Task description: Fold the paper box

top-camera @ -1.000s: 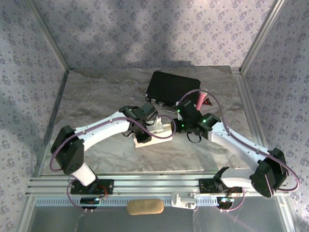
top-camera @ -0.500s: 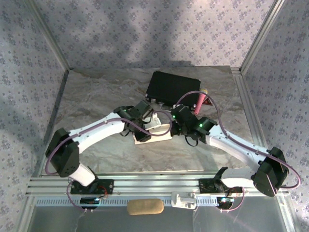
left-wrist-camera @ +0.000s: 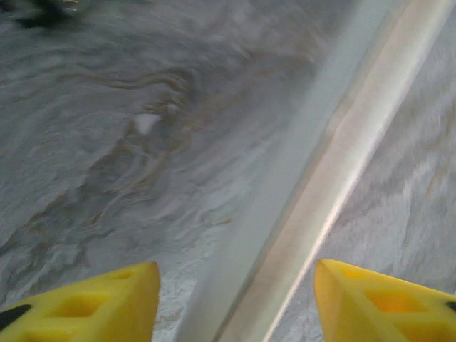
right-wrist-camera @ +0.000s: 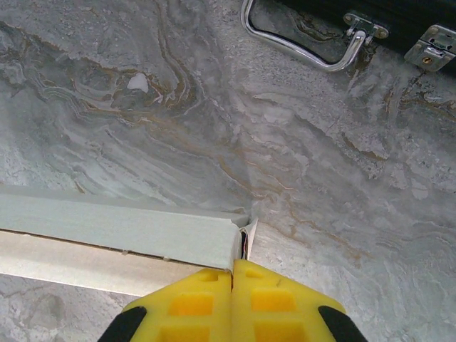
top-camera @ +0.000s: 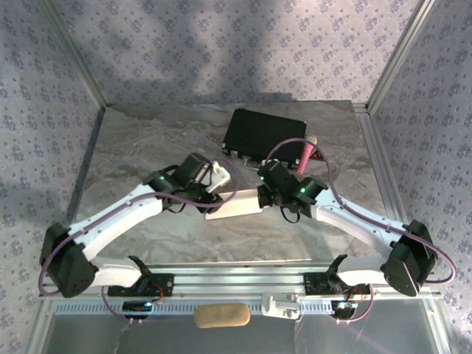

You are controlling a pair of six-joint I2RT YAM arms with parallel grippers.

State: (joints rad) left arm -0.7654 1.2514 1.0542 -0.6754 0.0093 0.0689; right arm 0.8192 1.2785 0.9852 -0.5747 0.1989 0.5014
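Nearest, on the rail in front of the arm bases, a tan oblong pad [top-camera: 221, 316], well apart from the work. Farther in, at the middle of the table [top-camera: 140, 140], the paper box [top-camera: 234, 206]: a long, shallow cream shape lying left to right, one long wall standing. At its right end, the right gripper [top-camera: 259, 198], fingers [right-wrist-camera: 192, 303] pressed together and clamped on the corner at the joint of long wall and end flap. Probably so held to keep that corner upright and to stop the light card sliding. Just beyond and to the left, the left gripper [top-camera: 216, 172], fingers [left-wrist-camera: 92, 303] spread wide with nothing between them, off the box and not touching it. Seemingly kept clear to leave room, or readied for a flap at the left end. In its own camera, a pale bar [left-wrist-camera: 313, 192] crossing on the slant, too blurred to name. Farthest, the black case [top-camera: 265, 134], its handle [right-wrist-camera: 299, 44] turned toward the box, near but apart, and a pink object [top-camera: 304, 153] by its right corner; neither part of the fold. Judged partway: wall raised, end not yet tucked in. Risk of creasing or dragging the thin card under a hard pinch.
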